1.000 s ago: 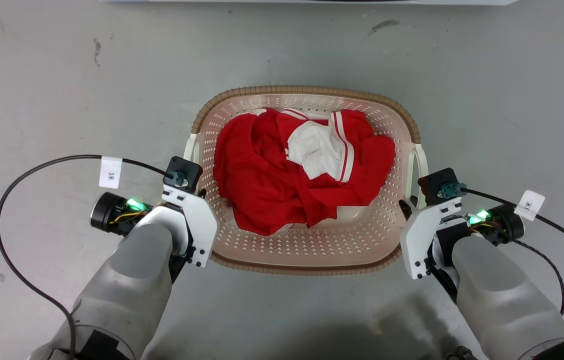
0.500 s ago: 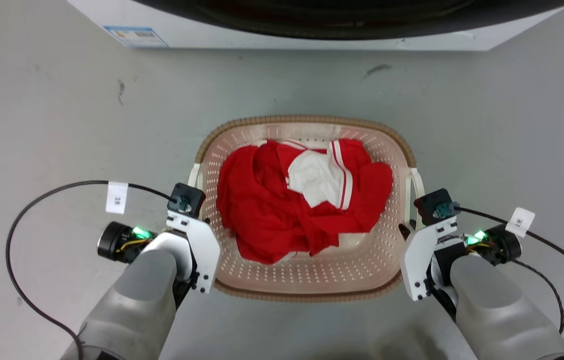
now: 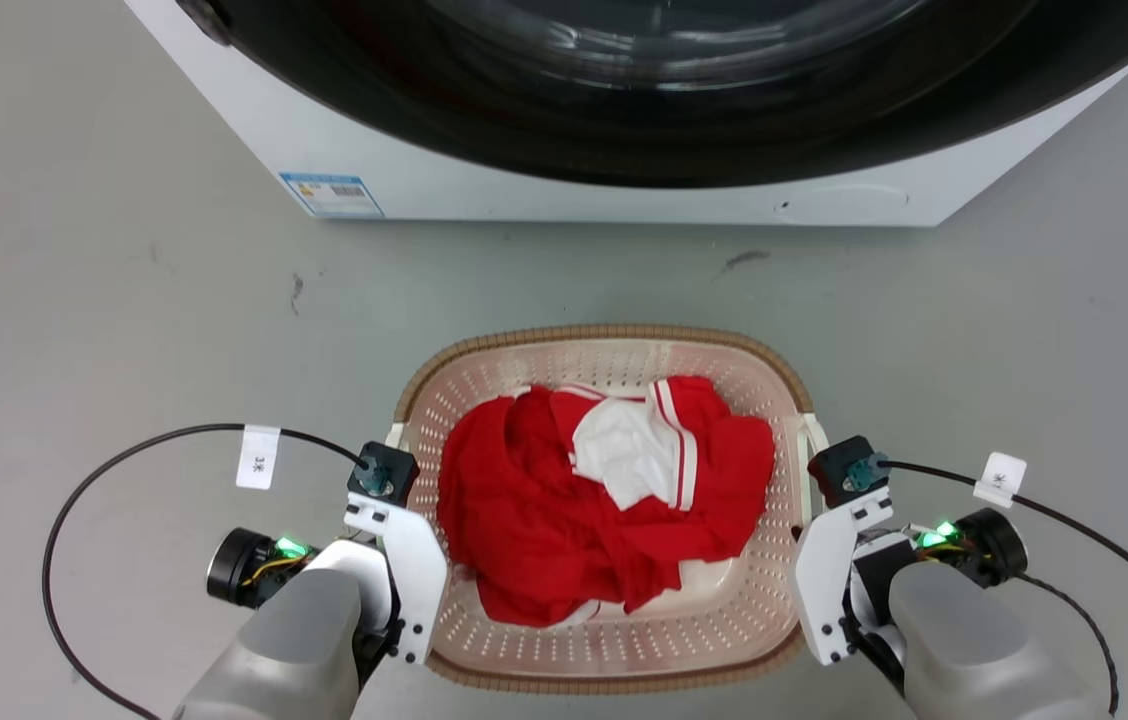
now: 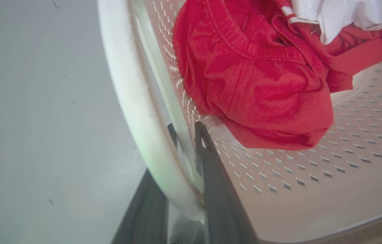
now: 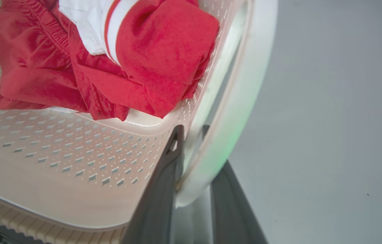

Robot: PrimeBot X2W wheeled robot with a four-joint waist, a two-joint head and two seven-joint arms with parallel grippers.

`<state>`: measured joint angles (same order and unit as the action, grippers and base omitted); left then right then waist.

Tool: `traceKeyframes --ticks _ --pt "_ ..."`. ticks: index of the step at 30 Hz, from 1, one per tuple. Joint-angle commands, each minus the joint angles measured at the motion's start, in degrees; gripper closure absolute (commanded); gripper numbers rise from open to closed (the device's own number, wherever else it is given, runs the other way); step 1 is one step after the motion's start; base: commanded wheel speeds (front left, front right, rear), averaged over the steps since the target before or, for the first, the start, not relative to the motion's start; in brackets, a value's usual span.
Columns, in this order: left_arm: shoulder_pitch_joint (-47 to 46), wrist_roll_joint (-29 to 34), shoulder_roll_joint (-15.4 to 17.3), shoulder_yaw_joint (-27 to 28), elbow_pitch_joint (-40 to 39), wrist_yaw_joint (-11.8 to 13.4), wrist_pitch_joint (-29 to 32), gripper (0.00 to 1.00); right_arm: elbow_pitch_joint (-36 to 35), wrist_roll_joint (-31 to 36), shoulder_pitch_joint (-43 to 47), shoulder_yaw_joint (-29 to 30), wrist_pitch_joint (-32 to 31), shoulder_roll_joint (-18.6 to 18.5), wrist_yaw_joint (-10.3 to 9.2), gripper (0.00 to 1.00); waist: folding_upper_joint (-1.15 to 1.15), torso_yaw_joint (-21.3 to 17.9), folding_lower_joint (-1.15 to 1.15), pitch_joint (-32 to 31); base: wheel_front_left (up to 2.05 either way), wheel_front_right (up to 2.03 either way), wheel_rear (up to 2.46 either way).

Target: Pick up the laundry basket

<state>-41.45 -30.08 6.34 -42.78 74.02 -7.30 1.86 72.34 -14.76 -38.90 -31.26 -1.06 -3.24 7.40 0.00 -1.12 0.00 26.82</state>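
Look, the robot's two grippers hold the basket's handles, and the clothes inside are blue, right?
No: the clothes in the laundry basket are red and white, not blue, as the head view shows. The left gripper and right gripper do hold its handles.

1. Washing machine (image 3: 484, 197) runs off the head view's top edge; its blue label (image 3: 331, 193) is too small to read.
2. Red-and-white clothing (image 3: 604, 520) hides much of the laundry basket (image 3: 604, 333) floor.
3. Left wrist view: the left handle (image 4: 136, 112), blurred at close range, covers part of the left tool's (image 4: 186, 130) outer finger.
4. Right wrist view: the right handle (image 5: 241, 101), equally blurred, masks part of the right tool's (image 5: 191, 130) outer finger.
5. Cable tags (image 3: 257, 457) carry marks small but readable.
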Motion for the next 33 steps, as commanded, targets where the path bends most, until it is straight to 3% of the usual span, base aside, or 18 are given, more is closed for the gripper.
traceKeyframes --ticks 1,33 --pt "0.9 -0.1 -0.6 -0.8 -0.4 -0.2 0.6 1.00 -0.9 -0.4 0.6 -1.0 -0.4 0.6 0.16 1.00 0.00 0.0 0.00 -2.1 0.00 0.00 0.00" --pt "9.2 -8.9 0.1 -6.2 -0.7 -0.2 12.1 1.00 -2.9 -14.5 6.9 -14.9 -13.1 0.7 0.17 1.00 0.00 -1.0 0.00 -18.5 0.00 0.00 0.00"
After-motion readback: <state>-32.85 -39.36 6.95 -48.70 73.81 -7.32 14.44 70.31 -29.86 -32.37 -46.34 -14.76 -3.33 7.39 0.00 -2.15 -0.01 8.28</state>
